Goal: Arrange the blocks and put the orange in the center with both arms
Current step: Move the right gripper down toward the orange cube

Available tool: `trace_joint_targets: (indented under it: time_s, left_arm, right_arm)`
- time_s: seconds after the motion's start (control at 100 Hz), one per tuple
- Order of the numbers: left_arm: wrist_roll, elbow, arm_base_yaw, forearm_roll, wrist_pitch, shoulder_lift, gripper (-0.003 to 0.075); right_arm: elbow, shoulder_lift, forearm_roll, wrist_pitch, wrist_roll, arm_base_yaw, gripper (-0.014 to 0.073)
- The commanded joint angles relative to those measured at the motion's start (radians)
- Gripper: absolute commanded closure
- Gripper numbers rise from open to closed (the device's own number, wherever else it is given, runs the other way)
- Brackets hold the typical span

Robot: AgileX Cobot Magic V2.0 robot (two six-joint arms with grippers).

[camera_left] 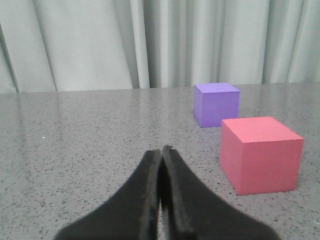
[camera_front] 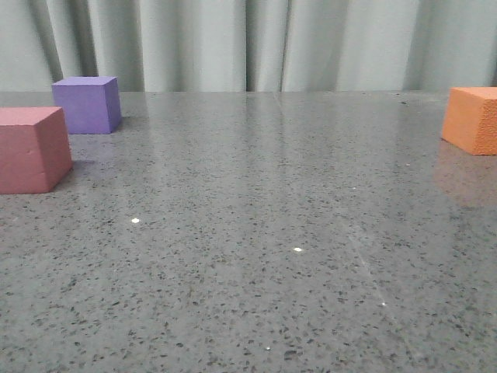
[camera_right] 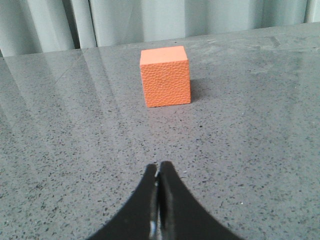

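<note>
I see a grey speckled stone table, polished enough to throw reflections, backed by a pale pleated curtain.

I use the table as landmark. At its left edge, nearest my front camera, sits the pinkish-red block, a matte foam cube with smooth faces. Just behind it, apart and not touching, stands the purple block, same shape and finish. At the table's right edge, well apart from both, rests the orange block; its sides are pebbled and leathery, its top smoother.

Left claw: black, two curved pointed fingers pressed together tip to tip, holding nothing, above bare table beside the pinkish-red block.

Right claw: likewise closed on nothing, tips meeting, pointed toward the orange block, which sits clear of it.
</note>
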Motion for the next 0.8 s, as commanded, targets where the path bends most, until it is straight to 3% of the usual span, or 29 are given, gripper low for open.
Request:
trace_joint_targets:
  time_s: [0.0,0.41,0.79]
  left_arm:
    - [-0.002,0.055,0.004,-0.008,-0.083,-0.034,0.0732]
    - [-0.002,0.055,0.004,-0.008,-0.083,-0.034,0.0731]
    - [-0.002,0.055,0.004,-0.008,-0.083,-0.034,0.0732]
  right_arm:
    - [-0.014,-0.021,-0.001,-0.084,-0.008,-0.008,0.0661]
    - [-0.014,-0.021,-0.001,-0.084,-0.008,-0.008,0.0661]
    - [-0.014,-0.021,-0.007,-0.194,-0.008,-0.008,0.0661]
